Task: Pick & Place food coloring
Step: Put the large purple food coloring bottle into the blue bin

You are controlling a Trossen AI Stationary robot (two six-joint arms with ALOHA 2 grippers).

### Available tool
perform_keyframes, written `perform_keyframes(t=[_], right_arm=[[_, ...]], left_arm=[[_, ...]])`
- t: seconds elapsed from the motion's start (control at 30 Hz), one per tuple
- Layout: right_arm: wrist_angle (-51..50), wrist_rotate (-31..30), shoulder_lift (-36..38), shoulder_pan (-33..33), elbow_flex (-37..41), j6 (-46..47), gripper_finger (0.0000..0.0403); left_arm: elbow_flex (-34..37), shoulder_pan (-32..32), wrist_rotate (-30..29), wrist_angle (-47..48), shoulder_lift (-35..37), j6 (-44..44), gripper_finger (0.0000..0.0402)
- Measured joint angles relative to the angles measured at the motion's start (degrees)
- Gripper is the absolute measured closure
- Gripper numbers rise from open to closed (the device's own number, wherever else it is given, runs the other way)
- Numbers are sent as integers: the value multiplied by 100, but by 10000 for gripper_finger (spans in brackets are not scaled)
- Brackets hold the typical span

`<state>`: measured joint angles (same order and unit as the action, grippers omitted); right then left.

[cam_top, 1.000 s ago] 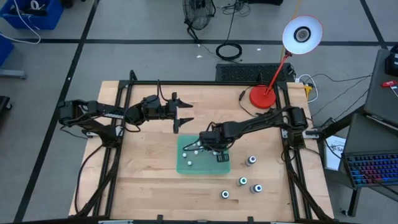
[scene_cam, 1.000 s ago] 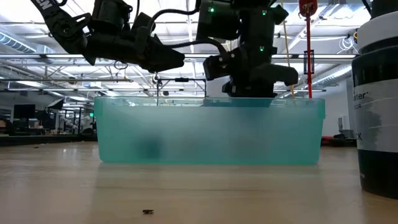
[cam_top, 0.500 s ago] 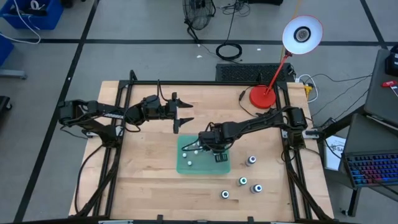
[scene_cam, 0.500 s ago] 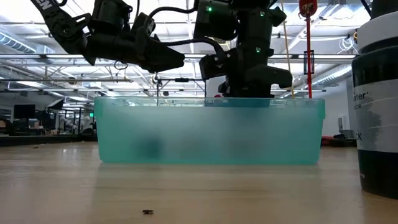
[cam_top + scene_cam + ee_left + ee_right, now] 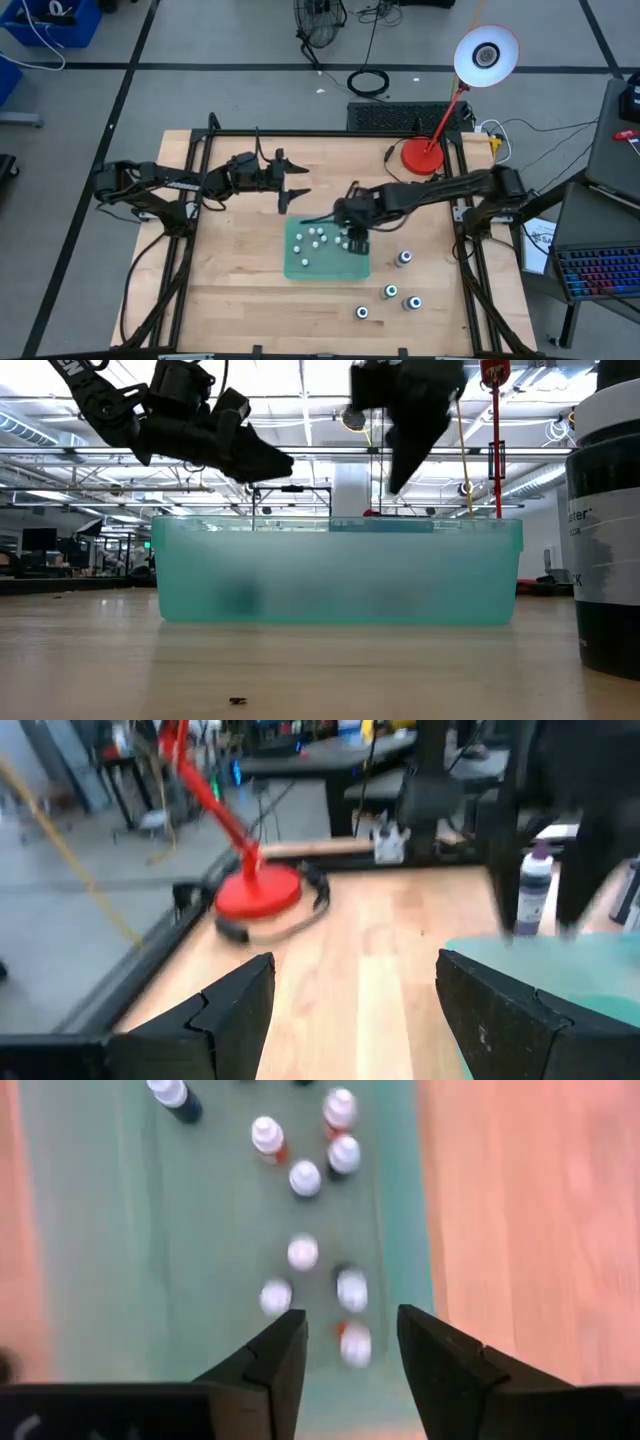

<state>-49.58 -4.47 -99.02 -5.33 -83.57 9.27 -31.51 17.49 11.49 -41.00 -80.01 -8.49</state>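
The translucent green tray (image 5: 300,266) lies mid-table and holds several tiny white-capped food coloring bottles (image 5: 318,236); they also show in the right wrist view (image 5: 303,1252). Several more bottles with green or blue tops (image 5: 390,291) stand on the wood to the tray's right and near side. My right gripper (image 5: 356,241) hangs open and empty above the tray's right part (image 5: 350,1348), fingers pointing down, above the tray's rim in the low view (image 5: 398,478). My left gripper (image 5: 292,190) is open and empty, held level above the table beyond the tray's far left corner.
A red desk lamp's base (image 5: 422,155) stands at the far right, also in the left wrist view (image 5: 258,890). A dark-bodied bottle (image 5: 605,520) looms close at the low view's right edge. Bare wood lies left of the tray and along the near edge.
My right gripper has risen out of the tray, from down among the bottles to well above the rim, its fingers still pointing down. The bottles in the tray stay where they stood.
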Motion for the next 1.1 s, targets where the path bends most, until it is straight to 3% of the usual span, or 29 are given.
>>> perform_keyframes(t=[0.2, 0.33, 0.7, 0.83, 0.97, 1.1], right_arm=[[-1300, 3, 1000, -311, 127, 2063, 258], [-1414, 9, 1573, -624, 708, 3246, 253], [-1115, 14, 2423, -985, 2189, 4249, 252], [-1102, 124, 2507, -985, 2345, 4267, 250], [-1097, 358, 2511, -985, 2361, 4221, 250], [-1091, 1002, 2516, -976, 2361, 4349, 250]], left_arm=[[-4, 334, -17, 1325, 755, 212, 128], [-4, 370, -16, 2313, 1698, 155, 128], [-1, 316, -94, 5283, 4481, 410, 128], [386, 256, -148, 5362, 5104, 459, 128], [1182, 254, -146, 4658, 5636, 670, 128], [1961, 256, -146, 3892, 6024, 984, 128]])
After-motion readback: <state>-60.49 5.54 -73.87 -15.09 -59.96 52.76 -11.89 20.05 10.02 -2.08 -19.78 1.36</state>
